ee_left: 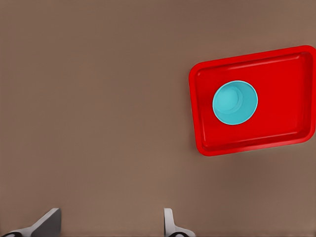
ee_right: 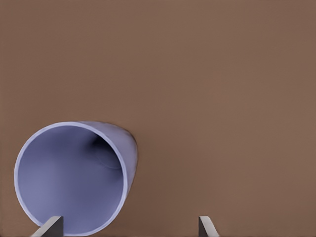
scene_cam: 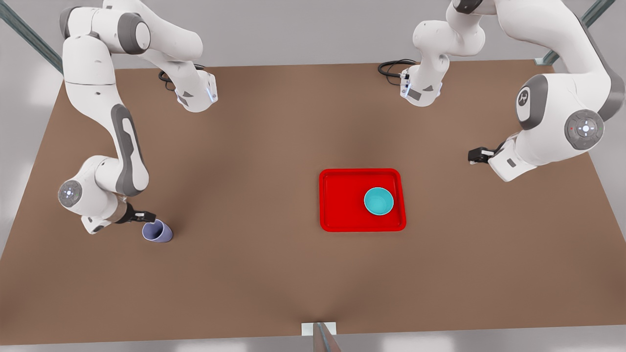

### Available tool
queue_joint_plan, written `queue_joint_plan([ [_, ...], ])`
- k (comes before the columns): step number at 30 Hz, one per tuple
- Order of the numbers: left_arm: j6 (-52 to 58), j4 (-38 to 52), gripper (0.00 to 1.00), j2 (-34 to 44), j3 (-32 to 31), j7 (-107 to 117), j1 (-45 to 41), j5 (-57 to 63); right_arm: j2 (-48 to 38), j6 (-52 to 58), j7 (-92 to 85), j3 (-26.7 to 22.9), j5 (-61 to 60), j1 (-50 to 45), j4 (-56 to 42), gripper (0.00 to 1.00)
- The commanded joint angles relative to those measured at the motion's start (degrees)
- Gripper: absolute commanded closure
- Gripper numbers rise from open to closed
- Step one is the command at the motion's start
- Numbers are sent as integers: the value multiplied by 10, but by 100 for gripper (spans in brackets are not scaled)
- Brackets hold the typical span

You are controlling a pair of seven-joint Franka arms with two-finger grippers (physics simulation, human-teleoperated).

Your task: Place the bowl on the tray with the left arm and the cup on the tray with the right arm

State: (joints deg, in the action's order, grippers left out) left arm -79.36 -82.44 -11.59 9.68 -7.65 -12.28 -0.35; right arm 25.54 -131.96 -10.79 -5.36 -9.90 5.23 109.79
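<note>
The teal bowl (scene_cam: 378,201) (ee_left: 235,102) sits inside the red tray (scene_cam: 342,200) (ee_left: 281,108), toward the tray's side on the front view's right. My left gripper (scene_cam: 473,156) (ee_left: 108,228) hangs open and empty over bare table, off to the front view's right of the tray. The lavender cup (scene_cam: 157,231) (ee_right: 74,177) stands on the table at the front view's left, far from the tray. My right gripper (scene_cam: 148,215) (ee_right: 128,228) is open right above the cup, one finger (ee_right: 49,227) over its rim, not closed on it.
The brown table (scene_cam: 254,274) stretches wide between cup and tray. Both arm bases and black cables (scene_cam: 391,68) stand at the far edge. A metal post (scene_cam: 323,337) meets the near edge at the middle.
</note>
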Motion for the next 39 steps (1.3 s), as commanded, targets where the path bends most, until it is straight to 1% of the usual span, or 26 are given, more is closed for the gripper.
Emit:
queue_joint_plan([
  [1,-1,1,0,0,0,1,0,0,1,0,-5,0,-5,0,0,0],
  [6,-1,1,0,0,-3,1,0,1,6,2,-7,0,-5,-7,2,0],
  [10,-4,1,0,1,1,0,0,1,31,2,-8,-2,-3,1,-39,0],
  [19,-7,2,0,-3,2,1,0,9,29,14,-5,-1,-4,-7,-36,0],
  [21,-8,2,0,-5,2,1,0,9,40,3,-4,-1,-5,-6,-40,1],
  [22,-8,2,0,-5,2,1,0,9,43,3,-4,-1,-5,-5,-40,22],
  [23,-8,2,0,-5,2,1,1,9,46,3,-2,-1,-5,-6,-41,53],
  [24,-8,2,0,-5,2,1,1,10,48,3,0,0,-5,-6,-41,67],
  [25,-8,2,0,-5,2,1,0,10,50,3,2,0,-5,-7,-41,79],
  [39,1,0,0,-4,3,2,0,15,44,16,2,1,-4,-8,-51,79],
])
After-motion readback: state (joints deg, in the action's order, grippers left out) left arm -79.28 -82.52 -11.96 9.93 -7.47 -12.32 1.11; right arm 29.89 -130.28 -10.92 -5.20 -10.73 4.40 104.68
